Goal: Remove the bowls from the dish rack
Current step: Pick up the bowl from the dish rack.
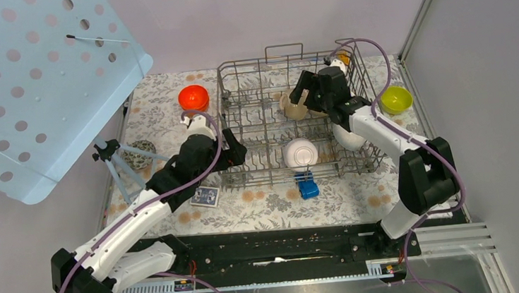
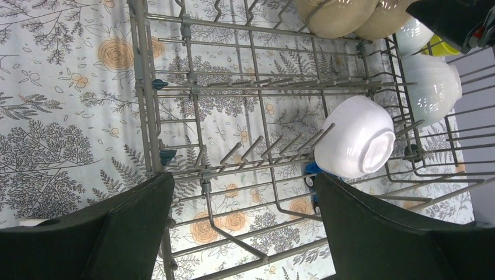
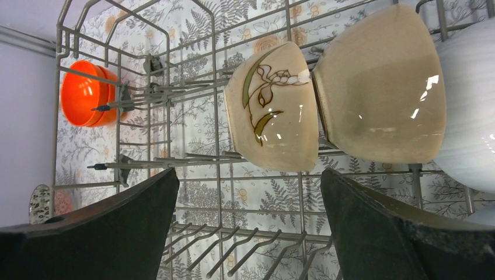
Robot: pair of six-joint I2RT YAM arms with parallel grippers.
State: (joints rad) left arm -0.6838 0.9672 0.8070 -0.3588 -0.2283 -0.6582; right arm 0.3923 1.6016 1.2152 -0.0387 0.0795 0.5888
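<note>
Floral tablecloth [image 1: 269, 206], lilac walls [image 1: 231, 14], dish rack [image 1: 223, 100], left claw [image 2: 242, 198] wide, right claw [image 3: 248, 186] wide, both empty.

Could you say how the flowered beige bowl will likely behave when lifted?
Its glossy, highlighted glaze suggests the flowered beige bowl is slippery. It looks rigid ceramic, probably chipping if knocked on the dish rack wires. The plain beige bowl beside it may shift.

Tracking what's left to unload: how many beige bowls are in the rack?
2. A flowered beige bowl and a plain beige bowl lean side by side in the rack, the plain one beside a white bowl. Others could be hidden.
</note>
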